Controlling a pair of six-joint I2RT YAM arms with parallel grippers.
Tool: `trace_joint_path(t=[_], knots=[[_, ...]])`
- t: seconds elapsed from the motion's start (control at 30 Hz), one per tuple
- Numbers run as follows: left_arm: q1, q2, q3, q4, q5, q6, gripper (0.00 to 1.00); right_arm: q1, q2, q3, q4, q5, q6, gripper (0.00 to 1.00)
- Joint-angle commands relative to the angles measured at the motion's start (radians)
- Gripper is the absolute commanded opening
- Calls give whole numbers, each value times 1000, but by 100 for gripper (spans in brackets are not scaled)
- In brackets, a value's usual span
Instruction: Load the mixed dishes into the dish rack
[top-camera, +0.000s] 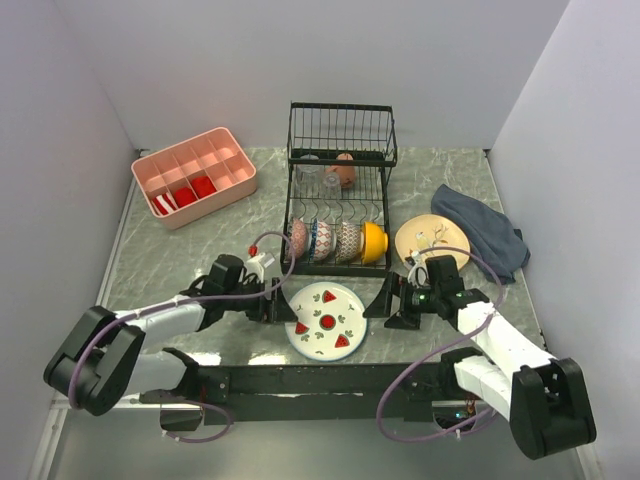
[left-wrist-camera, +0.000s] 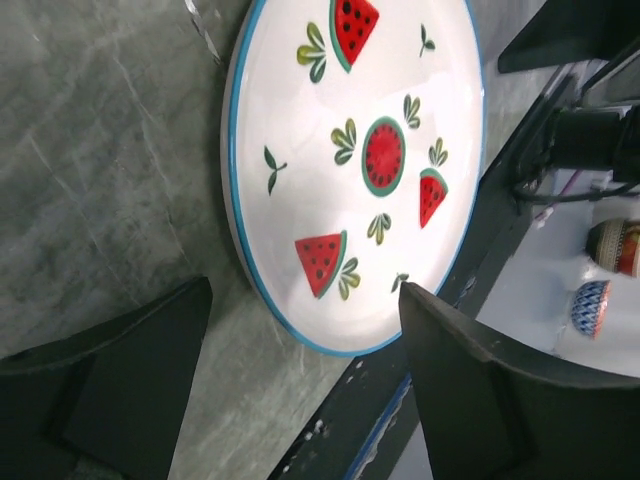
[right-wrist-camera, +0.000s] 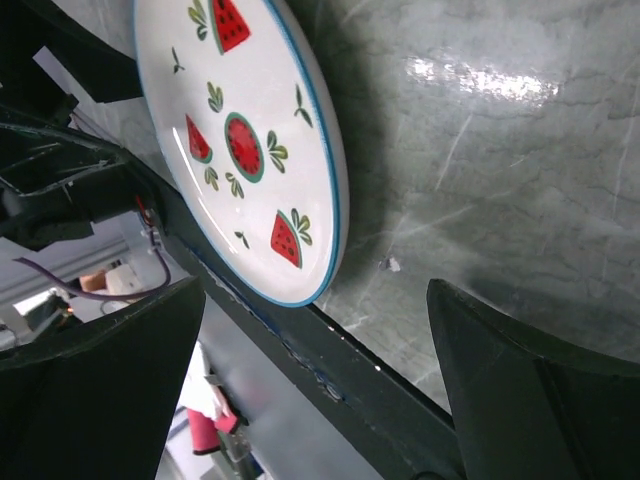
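Top external: four bowls (top-camera: 336, 241), terracotta cup (top-camera: 345, 170) and clear glass (top-camera: 312, 178) sit in dish rack (top-camera: 340, 106). Watermelon plate (top-camera: 326, 320) lies flat on the table between left gripper (top-camera: 275, 300) and right gripper (top-camera: 385, 305), both spread wide and empty. Bird plate (top-camera: 432, 240) is also unloaded.

A grey-green marbled table (top-camera: 200, 260) carries everything, with the black wire dish rack (top-camera: 340, 130) standing at its far middle, at twelve o'clock, and a pink compartmented tray (top-camera: 194, 176) lying askew at about ten o'clock. The white watermelon-slice plate (top-camera: 326, 321) lies flat at six o'clock near the front edge. At about two o'clock the cream plate (top-camera: 425, 232) rests just beside a crumpled blue-grey cloth (top-camera: 485, 232) that lies farther right.
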Motion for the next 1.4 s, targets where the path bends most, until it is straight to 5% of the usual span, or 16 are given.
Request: trace_joint_path(t=[0.0, 0.1, 0.5, 0.87, 1.13, 1.33, 1.37], knots=[[-4, 32, -34, 90, -37, -66, 74, 28, 37, -36, 167, 4, 80, 100], [-6, 66, -48, 117, -72, -105, 60, 62, 67, -57, 208, -4, 105, 100], [-4, 181, -82, 259, -40, -134, 45, 90, 162, -111, 368, 36, 171, 100], [-6, 228, -90, 272, -29, -140, 7, 151, 259, -131, 449, -21, 250, 99], [-7, 242, -74, 253, -42, -131, 2, 225, 351, -82, 672, -50, 322, 84], [-6, 207, -77, 226, -69, -125, 6, 266, 158, -114, 462, 28, 266, 69], [-6, 204, -77, 222, -77, -123, 8, 277, 94, -108, 378, 46, 255, 53]])
